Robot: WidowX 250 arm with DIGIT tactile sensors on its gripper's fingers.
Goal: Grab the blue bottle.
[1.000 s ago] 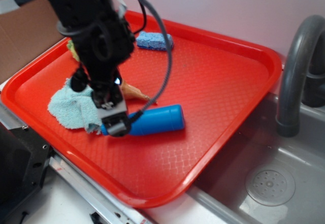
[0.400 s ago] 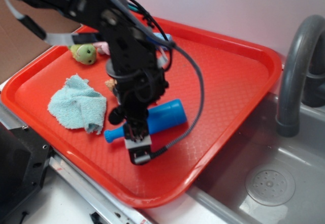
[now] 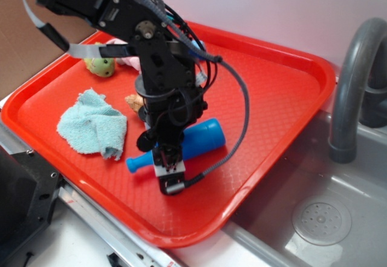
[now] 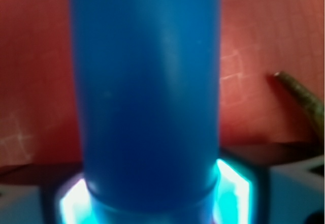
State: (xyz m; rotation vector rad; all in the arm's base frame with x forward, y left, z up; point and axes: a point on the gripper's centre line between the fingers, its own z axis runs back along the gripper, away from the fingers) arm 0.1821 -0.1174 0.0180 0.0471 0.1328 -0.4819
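The blue bottle [image 3: 202, 137] lies on its side in the red tray [image 3: 272, 97], neck pointing to the front left. My gripper [image 3: 168, 167] reaches down over its shoulder, one finger on each side of the body. In the wrist view the bottle [image 4: 144, 92] fills the middle, and both fingers [image 4: 234, 193] stand off its sides with a gap showing. The gripper [image 4: 147, 201] is still closing on the bottle, which rests on the tray.
A light blue cloth [image 3: 91, 125] lies left of the bottle. A green toy [image 3: 100, 66] sits at the tray's far left. A small tan toy [image 3: 133, 102] is just behind the arm. A grey sink [image 3: 320, 218] and faucet [image 3: 351, 79] are to the right.
My gripper moved from the neck end by the cloth to the bottle's shoulder and came down around it. The bottle has shifted slightly to the right and turned a little.
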